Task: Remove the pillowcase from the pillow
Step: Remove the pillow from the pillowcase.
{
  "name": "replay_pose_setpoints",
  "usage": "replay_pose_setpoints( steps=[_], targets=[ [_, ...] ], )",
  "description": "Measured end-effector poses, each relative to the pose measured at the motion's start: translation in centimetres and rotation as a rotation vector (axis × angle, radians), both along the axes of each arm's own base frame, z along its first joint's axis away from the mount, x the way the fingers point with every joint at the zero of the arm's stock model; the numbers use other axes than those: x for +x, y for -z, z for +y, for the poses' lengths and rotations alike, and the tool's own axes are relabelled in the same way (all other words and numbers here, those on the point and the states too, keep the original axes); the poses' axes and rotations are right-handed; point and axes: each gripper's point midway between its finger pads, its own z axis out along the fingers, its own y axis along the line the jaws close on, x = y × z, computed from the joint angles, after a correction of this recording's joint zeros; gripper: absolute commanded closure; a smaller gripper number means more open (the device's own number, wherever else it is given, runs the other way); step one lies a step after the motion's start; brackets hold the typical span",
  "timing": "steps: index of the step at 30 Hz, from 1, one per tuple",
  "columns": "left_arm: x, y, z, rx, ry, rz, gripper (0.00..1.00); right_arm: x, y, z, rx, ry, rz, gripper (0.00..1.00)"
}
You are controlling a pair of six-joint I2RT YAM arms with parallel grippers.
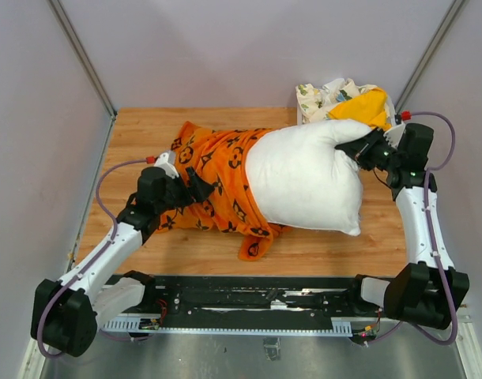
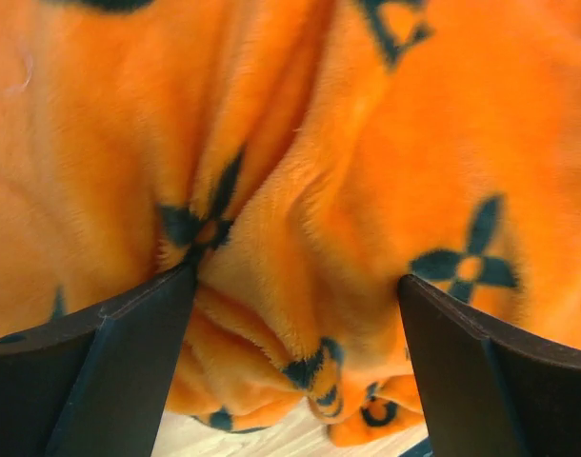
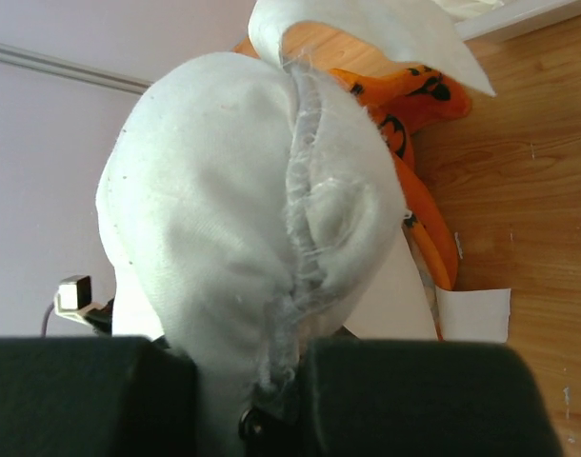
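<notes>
The white pillow (image 1: 304,178) lies in the middle of the wooden table (image 1: 142,134), its left end still inside the orange pillowcase (image 1: 221,178) with black motifs. My left gripper (image 1: 195,185) sits on the bunched pillowcase. In the left wrist view its fingers (image 2: 129,352) stand wide apart, open, with folds of the pillowcase (image 2: 300,190) between them. My right gripper (image 1: 361,150) is shut on the pillow's far right corner. The right wrist view shows the pillow's seam (image 3: 224,209) pinched between the gripper's (image 3: 271,381) fingers, with the pillowcase (image 3: 405,105) behind.
A white box at the back right holds a white floral-print cloth (image 1: 324,96) and a plain yellow-orange cloth (image 1: 366,106), right behind my right gripper. Grey walls close in the table on three sides. A loose orange flap (image 1: 253,246) hangs toward the front edge.
</notes>
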Motion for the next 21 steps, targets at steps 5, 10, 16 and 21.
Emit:
replay_pose_setpoints(
  steps=[5,10,16,21],
  targets=[
    [-0.7,3.7,1.6,0.052,-0.068,0.057,0.55,-0.6,-0.3,0.1,-0.010,-0.005,-0.005,0.99],
    [-0.1,2.3,3.5,0.059,-0.177,0.005,0.87,-1.5,-1.3,0.2,-0.039,-0.006,-0.026,0.99],
    [1.5,1.5,14.6,-0.013,-0.535,0.001,0.80,-2.5,-3.1,-0.7,-0.004,0.004,-0.054,0.99],
    [-0.5,2.3,19.4,-0.089,-0.752,0.019,0.62,-1.7,-4.9,-4.9,0.061,0.140,-0.093,0.99]
  ],
)
